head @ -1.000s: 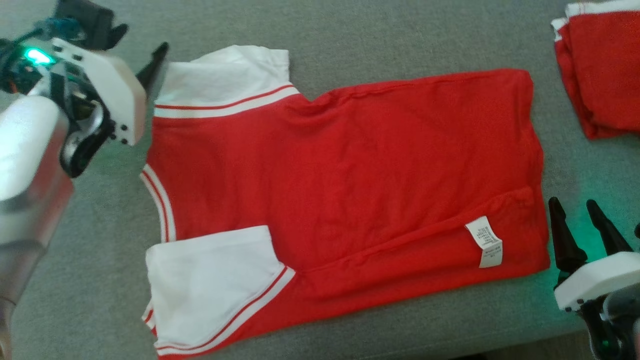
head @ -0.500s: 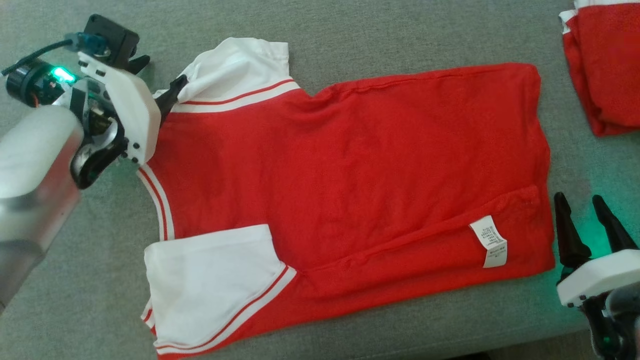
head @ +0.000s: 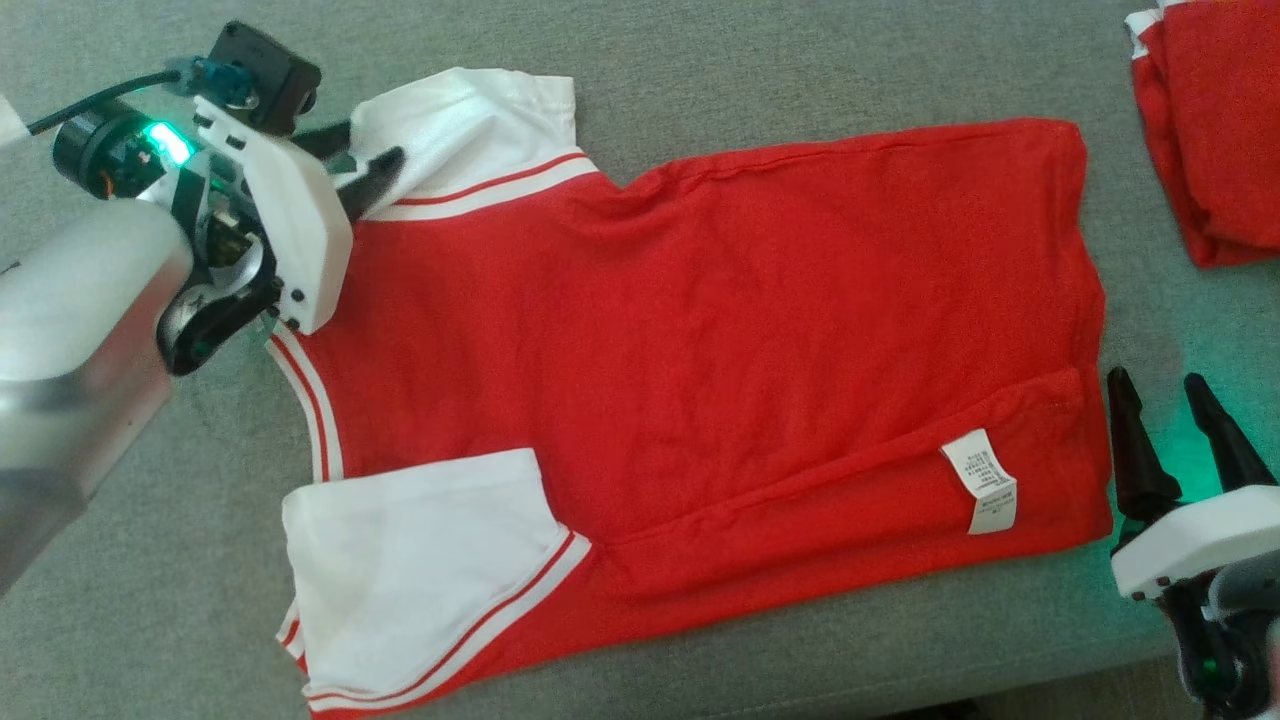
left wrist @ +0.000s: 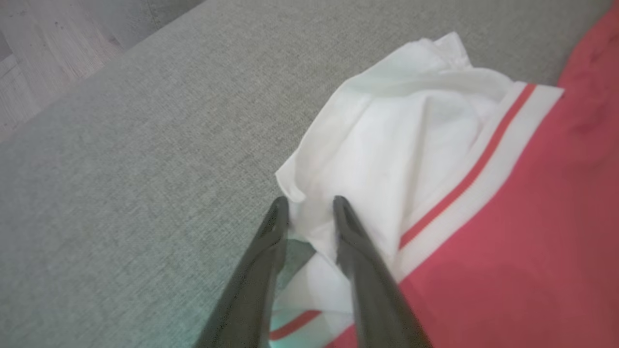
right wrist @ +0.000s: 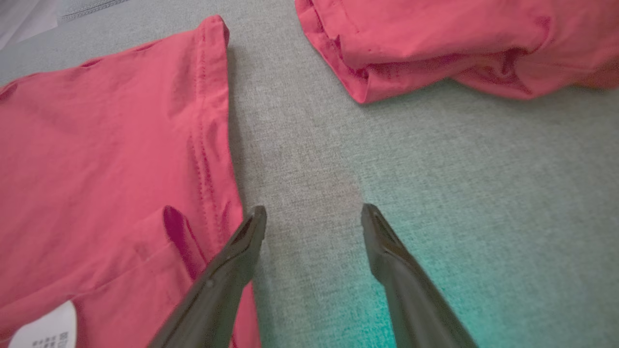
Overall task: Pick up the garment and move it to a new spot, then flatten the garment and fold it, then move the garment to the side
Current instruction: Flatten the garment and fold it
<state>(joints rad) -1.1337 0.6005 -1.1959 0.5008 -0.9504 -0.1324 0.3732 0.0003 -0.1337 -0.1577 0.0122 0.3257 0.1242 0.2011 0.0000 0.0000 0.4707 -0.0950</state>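
Right tool (head: 1157, 376), 4 o'clock: jaws wide, empty, parked just off hem, likely waiting to take that end. Red cotton T-shirt with white striped sleeves (head: 700, 330) lies flat at centre of grey fabric surface (head: 800, 60), already partly folded. Left tool (head: 372, 142), 10 o'clock: jaws narrowed astride far white sleeve (head: 470, 120) edge; pinched or not, cannot tell. Folded red cloth pile (head: 1210, 130), 2 o'clock, apart.

A grey, coarse-woven fabric-covered bench (head: 700, 60) spreads flat and evenly lit, its weave plain in the left wrist view (left wrist: 121, 145). Beyond its edge lies a pale wood-grain floor (left wrist: 43, 53). A soft teal-green glow (right wrist: 483, 270) tints one patch of the bench's fabric.
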